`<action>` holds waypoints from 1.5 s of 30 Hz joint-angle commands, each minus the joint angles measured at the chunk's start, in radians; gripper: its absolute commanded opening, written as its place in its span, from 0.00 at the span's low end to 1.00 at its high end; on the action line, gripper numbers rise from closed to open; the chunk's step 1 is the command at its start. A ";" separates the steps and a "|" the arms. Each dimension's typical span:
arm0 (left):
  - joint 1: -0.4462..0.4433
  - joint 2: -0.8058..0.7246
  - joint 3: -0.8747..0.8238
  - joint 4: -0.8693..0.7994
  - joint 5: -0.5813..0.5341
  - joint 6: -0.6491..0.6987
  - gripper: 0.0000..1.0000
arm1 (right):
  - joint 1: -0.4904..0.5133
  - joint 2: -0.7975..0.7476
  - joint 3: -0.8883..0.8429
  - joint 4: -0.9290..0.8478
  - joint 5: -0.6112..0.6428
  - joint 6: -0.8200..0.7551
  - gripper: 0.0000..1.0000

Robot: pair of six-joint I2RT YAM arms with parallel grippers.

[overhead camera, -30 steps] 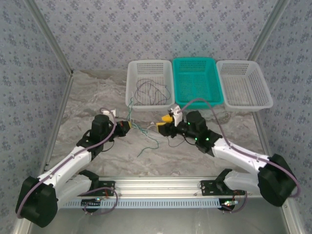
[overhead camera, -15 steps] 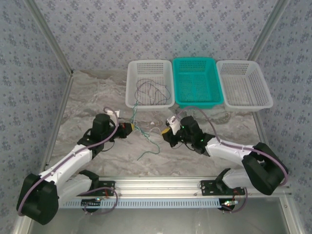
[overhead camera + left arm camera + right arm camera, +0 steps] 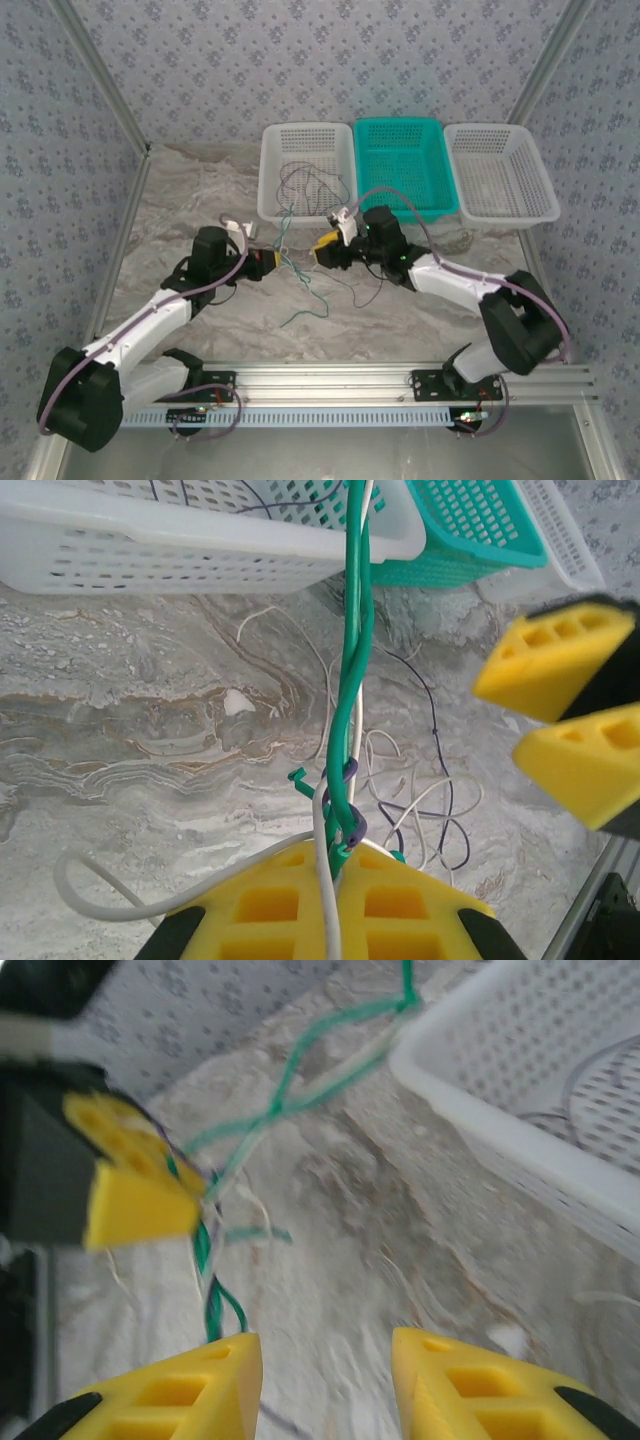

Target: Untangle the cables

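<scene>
On a marble table backed by a white basket, the left gripper is clamped on the cables, the right gripper is held open just beside it, and the green and white cables rise loose from the clamp past the basket's edge.

My left arm reached forward and inward from its base. My left gripper pointed to the right, its yellow pads pressed tight together. My right arm stretched in low from the other side. My right gripper pointed left, facing the left one, near it but apart. Its fingers stood parted with a plain gap between them.
</scene>
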 commanded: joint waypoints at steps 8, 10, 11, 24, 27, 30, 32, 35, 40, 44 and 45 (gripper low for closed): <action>-0.030 0.038 0.055 0.041 0.044 0.024 0.00 | 0.087 0.266 0.168 0.284 -0.110 0.415 0.40; -0.034 0.033 0.051 0.047 0.042 0.021 0.00 | 0.089 0.298 0.169 0.341 -0.111 0.461 0.31; -0.035 0.029 0.049 0.048 0.040 0.020 0.00 | 0.092 0.310 0.170 0.353 -0.113 0.483 0.23; 0.088 -0.134 0.036 -0.193 -0.297 -0.136 0.00 | 0.042 0.100 0.000 0.062 0.360 0.318 0.00; 0.173 -0.208 0.008 -0.247 -0.304 -0.156 0.00 | -0.015 0.029 -0.059 0.004 0.432 0.319 0.00; 0.219 -0.258 -0.008 -0.286 -0.305 -0.147 0.00 | -0.055 -0.027 -0.093 -0.064 0.505 0.326 0.00; 0.237 -0.278 -0.004 -0.322 -0.318 -0.134 0.00 | -0.077 -0.060 -0.104 -0.132 0.577 0.351 0.00; 0.266 -0.303 0.010 -0.399 -0.383 -0.132 0.00 | -0.098 -0.114 -0.138 -0.191 0.644 0.394 0.00; 0.287 -0.291 -0.013 -0.308 -0.222 -0.097 0.00 | -0.021 -0.135 -0.141 -0.124 0.488 0.272 0.00; 0.279 -0.233 -0.029 -0.212 -0.086 -0.091 0.00 | 0.133 -0.097 -0.073 -0.127 0.419 0.134 0.53; 0.276 -0.221 -0.035 -0.188 -0.061 -0.094 0.00 | 0.160 -0.093 -0.065 -0.128 0.473 0.151 0.64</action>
